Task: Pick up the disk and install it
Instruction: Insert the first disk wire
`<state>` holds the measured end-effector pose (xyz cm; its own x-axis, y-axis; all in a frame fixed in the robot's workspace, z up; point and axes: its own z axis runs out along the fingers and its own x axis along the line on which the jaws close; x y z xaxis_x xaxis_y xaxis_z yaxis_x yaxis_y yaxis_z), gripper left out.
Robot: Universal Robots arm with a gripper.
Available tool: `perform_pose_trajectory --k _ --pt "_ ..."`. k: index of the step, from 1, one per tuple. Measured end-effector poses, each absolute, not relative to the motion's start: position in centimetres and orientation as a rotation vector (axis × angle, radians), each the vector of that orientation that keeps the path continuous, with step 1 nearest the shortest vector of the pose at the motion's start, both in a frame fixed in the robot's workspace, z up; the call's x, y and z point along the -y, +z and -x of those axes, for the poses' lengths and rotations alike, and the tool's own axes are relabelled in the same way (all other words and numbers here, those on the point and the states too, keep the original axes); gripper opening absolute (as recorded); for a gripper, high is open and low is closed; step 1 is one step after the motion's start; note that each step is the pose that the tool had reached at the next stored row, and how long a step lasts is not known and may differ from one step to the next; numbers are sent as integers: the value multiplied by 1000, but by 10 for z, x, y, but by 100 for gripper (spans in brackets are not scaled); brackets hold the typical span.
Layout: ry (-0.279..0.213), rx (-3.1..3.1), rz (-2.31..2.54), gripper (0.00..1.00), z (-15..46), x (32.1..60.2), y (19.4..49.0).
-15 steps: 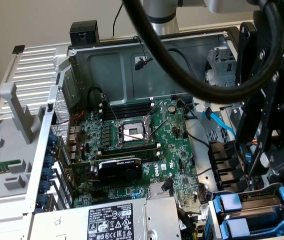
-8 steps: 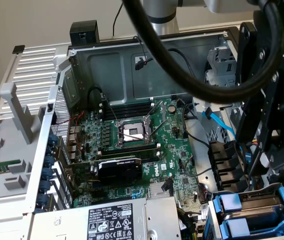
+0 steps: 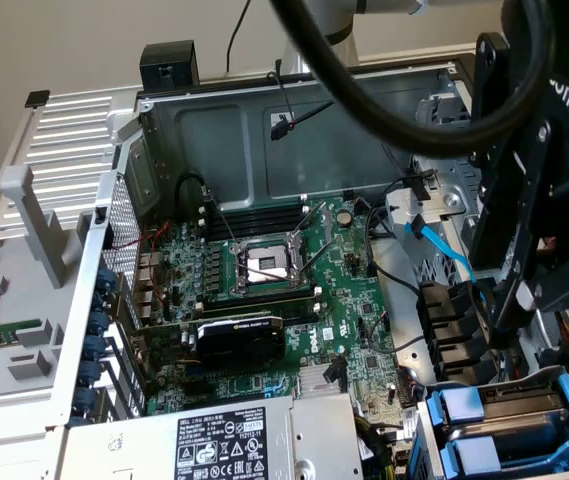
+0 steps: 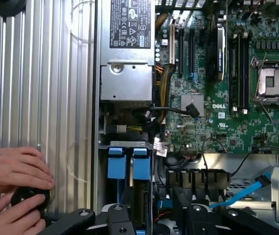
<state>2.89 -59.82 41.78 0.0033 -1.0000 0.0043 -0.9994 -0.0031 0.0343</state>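
Two blue-fronted carriers (image 4: pixel 116 164) (image 4: pixel 140 164) stand side by side in the drive bay at the case's corner; I cannot tell which one is the disk. In the exterior view the same pair (image 3: pixel 474 405) (image 3: pixel 486 455) lies at the lower right, one behind the other. My black gripper (image 3: pixel 512 310) hangs above that bay, a little toward the black fan block. In the wrist view the gripper (image 4: pixel 156 221) has its jaws apart with nothing between them, just short of the blue fronts.
A person's hands (image 4: pixel 12 188) hold a round black part (image 4: pixel 30 198) on the ribbed silver case panel (image 4: pixel 46 98). The silver power-supply box (image 3: pixel 234 445) lies beside the bay. The green motherboard (image 3: pixel 264 270), a light-blue cable (image 3: pixel 444 245) and thin black cables (image 3: pixel 384 90) crowd the case.
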Motion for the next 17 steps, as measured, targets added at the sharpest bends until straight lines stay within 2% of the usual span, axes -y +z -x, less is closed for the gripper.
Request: perform_pose_trajectory --k 10,17 --pt "-21 2199 -2202 45 -44 585 418" --pt "12 2234 -2195 47 -45 577 418"
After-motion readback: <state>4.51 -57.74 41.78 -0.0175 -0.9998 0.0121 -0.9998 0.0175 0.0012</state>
